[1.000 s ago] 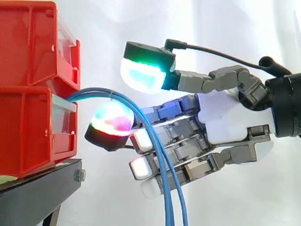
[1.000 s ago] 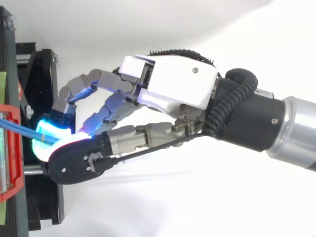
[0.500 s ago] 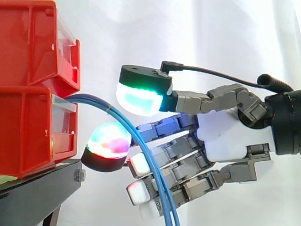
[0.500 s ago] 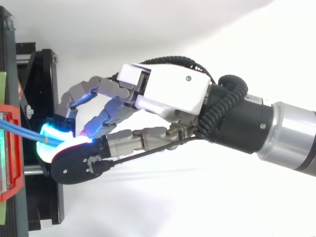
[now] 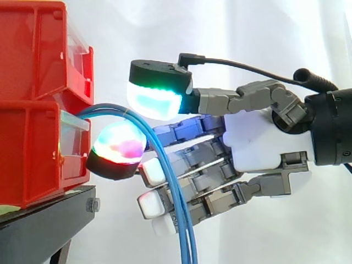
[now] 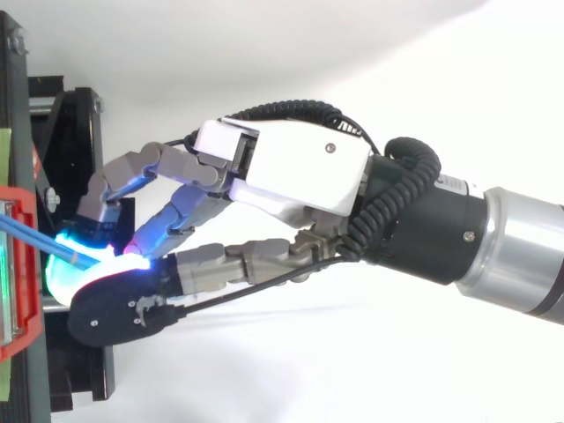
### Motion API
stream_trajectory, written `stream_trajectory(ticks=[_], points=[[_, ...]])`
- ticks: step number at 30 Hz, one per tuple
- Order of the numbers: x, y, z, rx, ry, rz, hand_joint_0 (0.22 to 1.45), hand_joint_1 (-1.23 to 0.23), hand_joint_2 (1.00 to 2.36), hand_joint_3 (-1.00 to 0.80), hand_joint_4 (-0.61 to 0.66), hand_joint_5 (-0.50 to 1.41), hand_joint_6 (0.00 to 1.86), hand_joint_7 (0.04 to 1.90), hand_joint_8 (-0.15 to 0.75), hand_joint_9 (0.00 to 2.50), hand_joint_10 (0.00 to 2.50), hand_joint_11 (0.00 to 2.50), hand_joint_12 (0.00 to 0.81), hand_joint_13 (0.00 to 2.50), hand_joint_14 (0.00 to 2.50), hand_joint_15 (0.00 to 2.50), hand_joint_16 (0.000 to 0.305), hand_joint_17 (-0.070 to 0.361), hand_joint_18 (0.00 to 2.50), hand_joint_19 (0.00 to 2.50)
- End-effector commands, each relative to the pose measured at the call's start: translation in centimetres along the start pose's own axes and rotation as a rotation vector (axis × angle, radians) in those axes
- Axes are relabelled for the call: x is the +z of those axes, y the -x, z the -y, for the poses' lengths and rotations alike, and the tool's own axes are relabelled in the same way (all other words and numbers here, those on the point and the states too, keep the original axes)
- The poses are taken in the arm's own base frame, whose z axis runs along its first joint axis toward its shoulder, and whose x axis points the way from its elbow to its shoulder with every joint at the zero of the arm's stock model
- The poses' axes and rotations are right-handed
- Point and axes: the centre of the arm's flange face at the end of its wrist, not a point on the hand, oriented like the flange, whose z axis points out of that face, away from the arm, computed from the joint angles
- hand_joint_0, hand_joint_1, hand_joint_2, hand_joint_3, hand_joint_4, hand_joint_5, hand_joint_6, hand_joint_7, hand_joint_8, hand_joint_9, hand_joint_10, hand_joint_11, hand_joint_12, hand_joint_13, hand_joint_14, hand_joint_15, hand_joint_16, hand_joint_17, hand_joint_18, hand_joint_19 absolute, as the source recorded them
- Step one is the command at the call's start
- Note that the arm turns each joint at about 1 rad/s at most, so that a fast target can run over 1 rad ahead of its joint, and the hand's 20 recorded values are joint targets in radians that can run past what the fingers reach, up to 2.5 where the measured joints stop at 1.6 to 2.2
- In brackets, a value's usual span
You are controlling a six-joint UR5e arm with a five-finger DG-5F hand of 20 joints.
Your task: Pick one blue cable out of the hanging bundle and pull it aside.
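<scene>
A bundle of blue cables (image 5: pixel 165 181) comes out of the lower red bin (image 5: pixel 33 154), arcs over and hangs down past the frame's bottom edge. My hand (image 5: pixel 258 143) reaches in from the right with its fingers bent toward the thumb. The thumb pad (image 5: pixel 157 98), glowing green and cyan, sits just above the arc of the cables. A finger pad (image 5: pixel 118 144), glowing in several colours, sits just below the arc. A narrow gap shows between the two pads, and the cables pass through it. In the top view the blue cables (image 6: pixel 40 240) run into the cyan glow where the pads of my hand (image 6: pixel 291 172) meet.
Two red bins are stacked at the left, the upper one (image 5: pixel 38 49) on the lower, on a black stand (image 5: pixel 44 220). The stand's edge (image 6: pixel 13 115) lies close to the fingertips. A white curtain hangs behind, with free room to the right and below the hand.
My hand has moved left toward the bins. The thumb pad and the lower finger pad have come closer together around the top of the cable arc.
</scene>
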Motion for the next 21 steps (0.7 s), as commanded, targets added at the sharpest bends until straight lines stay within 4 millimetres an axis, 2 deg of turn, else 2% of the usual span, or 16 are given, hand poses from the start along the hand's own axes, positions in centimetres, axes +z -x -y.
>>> stream_trajectory(ticks=[1,5,11,16,21], points=[[0.1,0.1,0.0,0.001,0.004,0.001,0.58,-0.61,1.02,-0.30,0.10,-0.16,0.86,0.76,0.258,0.96,0.02,0.72,0.277,0.92,0.02,0.53,0.047,0.106,0.65,0.43],[0.2,0.3,-0.4,0.002,0.006,0.004,0.58,-0.64,1.02,-0.29,0.13,-0.17,0.88,0.73,0.264,0.94,0.02,0.71,0.278,0.92,0.02,0.54,0.047,0.107,0.65,0.43],[0.2,0.5,-1.4,-0.001,0.000,0.001,0.58,-0.66,1.01,-0.32,0.11,-0.17,0.89,0.73,0.265,0.95,0.02,0.72,0.280,0.92,0.02,0.53,0.048,0.107,0.65,0.43],[0.2,0.5,-2.0,-0.002,-0.003,-0.002,0.60,-0.70,1.02,-0.15,0.01,-0.16,0.95,0.76,0.263,0.98,0.02,0.74,0.278,0.94,0.02,0.54,0.046,0.104,0.67,0.44],[0.2,0.8,-1.9,-0.004,-0.010,0.002,0.63,-0.75,1.02,-0.11,-0.05,-0.16,0.96,0.80,0.264,0.99,0.02,0.74,0.275,0.94,0.02,0.53,0.046,0.104,0.68,0.43]])
